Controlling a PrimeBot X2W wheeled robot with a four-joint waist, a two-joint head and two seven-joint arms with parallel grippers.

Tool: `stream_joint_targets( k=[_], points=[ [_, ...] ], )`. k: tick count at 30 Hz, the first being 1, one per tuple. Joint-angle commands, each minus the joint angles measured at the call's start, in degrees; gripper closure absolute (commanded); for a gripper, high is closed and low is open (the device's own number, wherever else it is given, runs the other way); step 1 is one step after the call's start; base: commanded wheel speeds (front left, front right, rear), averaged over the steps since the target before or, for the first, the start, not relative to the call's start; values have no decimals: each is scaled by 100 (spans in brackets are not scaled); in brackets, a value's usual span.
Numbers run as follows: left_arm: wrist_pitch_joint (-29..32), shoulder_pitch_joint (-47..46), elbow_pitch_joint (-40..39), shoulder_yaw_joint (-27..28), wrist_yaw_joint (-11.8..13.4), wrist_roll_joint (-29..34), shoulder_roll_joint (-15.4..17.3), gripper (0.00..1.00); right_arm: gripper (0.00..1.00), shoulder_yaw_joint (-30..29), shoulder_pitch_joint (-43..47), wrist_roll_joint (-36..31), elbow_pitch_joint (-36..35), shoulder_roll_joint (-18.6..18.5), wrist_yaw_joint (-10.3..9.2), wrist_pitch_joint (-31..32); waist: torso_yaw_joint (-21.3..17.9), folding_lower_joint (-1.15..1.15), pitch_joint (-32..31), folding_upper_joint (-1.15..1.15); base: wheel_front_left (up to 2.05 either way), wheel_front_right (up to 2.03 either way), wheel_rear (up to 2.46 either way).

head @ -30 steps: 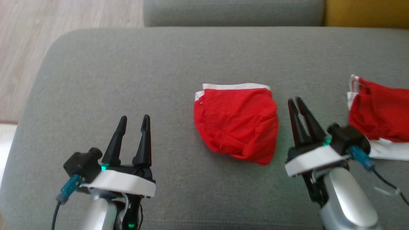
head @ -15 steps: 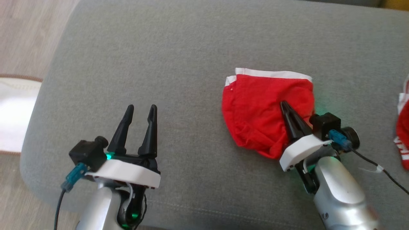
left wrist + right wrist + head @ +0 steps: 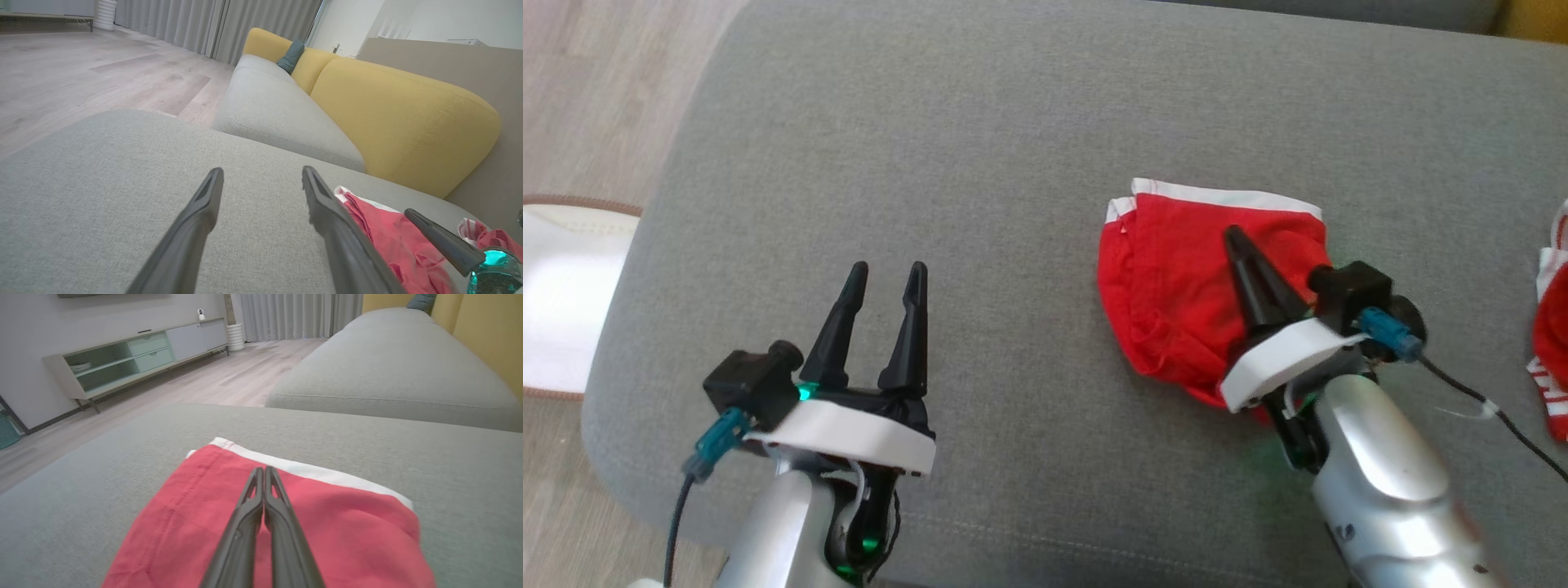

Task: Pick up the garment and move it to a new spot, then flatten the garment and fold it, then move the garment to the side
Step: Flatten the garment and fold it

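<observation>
Red garment (image 3: 1168,278), white-trimmed along far edge, folded compact, lies on grey cushion (image 3: 931,122), right of centre in head view. Right gripper (image 3: 1232,233) closed, fingers pressed together, lying over garment's right half and pointing toward white trim; cannot tell if touching cloth. Left gripper (image 3: 888,268) open, fingers spread, over bare cushion, well apart from garment, on its left. Second red-white cloth (image 3: 1553,343) at right edge of head view, apart from garment. Wood floor (image 3: 588,82) beyond cushion's left end.
</observation>
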Motion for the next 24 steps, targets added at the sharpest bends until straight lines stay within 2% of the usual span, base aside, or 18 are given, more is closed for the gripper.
stream_joint_targets(
  k=[1,6,11,16,20,24],
  points=[
    [-45,-170,-194,147,-20,-18,31,0,100,194,-237,57,-206,51,-5,-61,41,0,8,0,0,0,0],
    [-45,-159,-214,59,-12,-92,31,0,100,597,-380,86,-80,51,-5,-61,214,0,126,0,0,0,0],
    [-45,-168,-187,32,-15,-103,31,0,100,680,-554,-11,669,51,-5,-61,397,0,230,0,0,0,0],
    [-45,-191,-163,93,-25,-91,31,0,100,861,-746,188,1227,51,-5,-61,444,0,262,0,0,0,0],
    [-45,-166,-140,181,-15,-54,31,0,100,755,-797,273,1020,51,-5,-61,302,0,166,0,0,0,0],
    [-45,-133,-162,223,-8,-60,31,0,100,305,-681,199,663,51,-5,-61,109,0,21,0,0,0,0]
  ],
)
